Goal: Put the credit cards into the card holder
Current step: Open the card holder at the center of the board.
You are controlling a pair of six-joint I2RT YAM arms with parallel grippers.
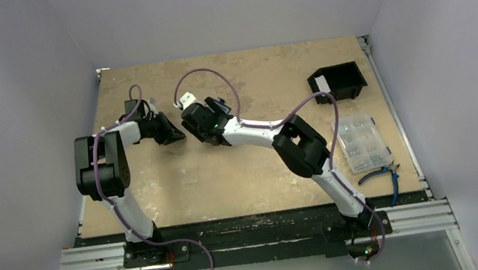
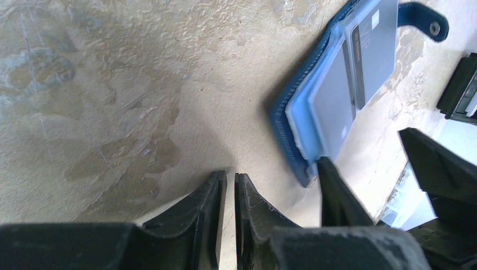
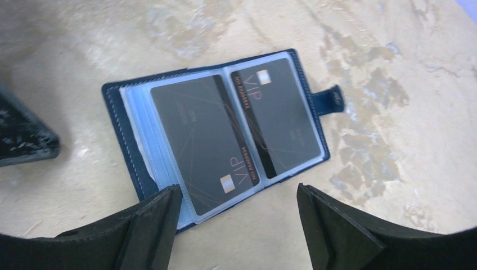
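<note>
The navy card holder point(image 3: 125, 152) lies open and flat on the table. Two dark VIP credit cards sit in its clear sleeves, one on the left point(image 3: 205, 135) and one on the right point(image 3: 281, 118). Its snap tab point(image 3: 329, 98) sticks out to the right. My right gripper point(image 3: 237, 191) is open just over the holder's near edge, with its left finger point(image 3: 157, 216) at the holder's corner. My left gripper point(image 2: 230, 177) is shut and empty, low over bare table beside the holder point(image 2: 284, 140). In the top view both grippers, left point(image 1: 177, 135) and right point(image 1: 195, 128), meet mid-table and hide the holder.
A black open-sided box with a white label point(image 1: 337, 81) stands at the back right. A clear compartment box point(image 1: 363, 143) and blue-handled pliers point(image 1: 384, 175) lie along the right edge. White walls close in the table on three sides.
</note>
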